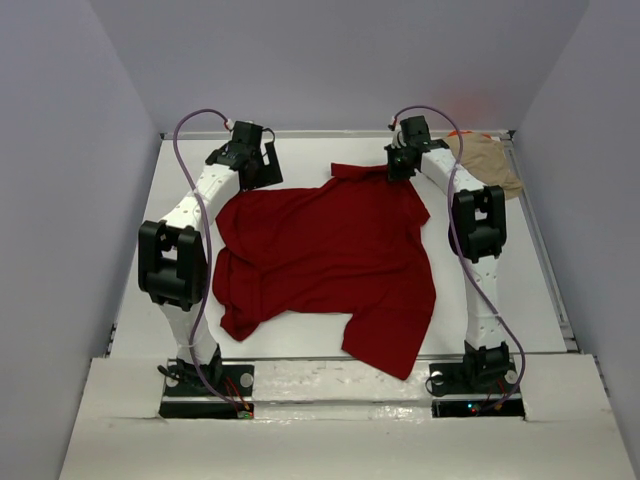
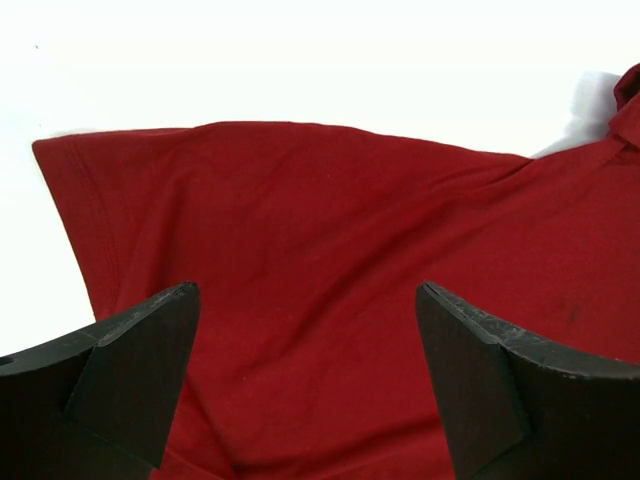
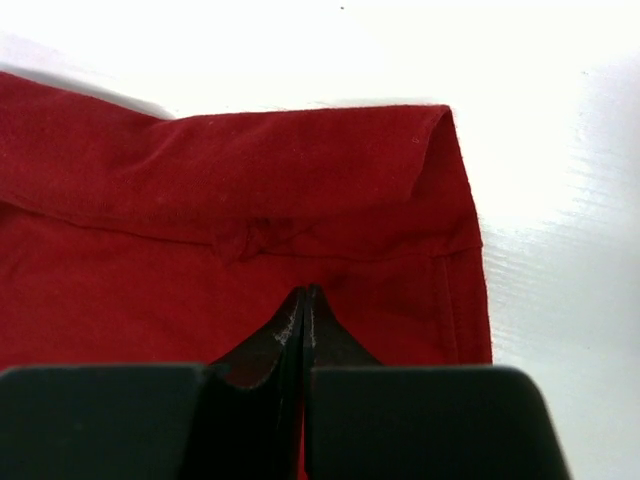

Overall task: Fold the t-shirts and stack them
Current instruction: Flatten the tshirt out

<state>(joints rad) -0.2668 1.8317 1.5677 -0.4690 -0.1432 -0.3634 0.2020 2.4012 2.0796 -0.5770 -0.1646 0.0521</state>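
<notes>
The dark red t-shirt [image 1: 330,260] lies spread and rumpled across the middle of the table, one sleeve hanging toward the front edge. My left gripper [image 1: 256,162] hovers open over its far-left sleeve [image 2: 320,220], and no cloth sits between the wide jaws [image 2: 305,290]. At the shirt's far-right corner, my right gripper [image 1: 401,165] is shut, its tips [image 3: 305,290] pinched down into the red cloth [image 3: 200,170] just in front of a folded-over hem. The tan t-shirt [image 1: 490,162] is bunched at the far right corner. A sliver of orange fabric [image 1: 462,133] peeks out behind it.
The white table [image 1: 300,150] is walled in by pale partitions on the left, back and right. Both arm bases are bolted at the near edge [image 1: 340,385]. Bare tabletop shows along the far edge and down the left side.
</notes>
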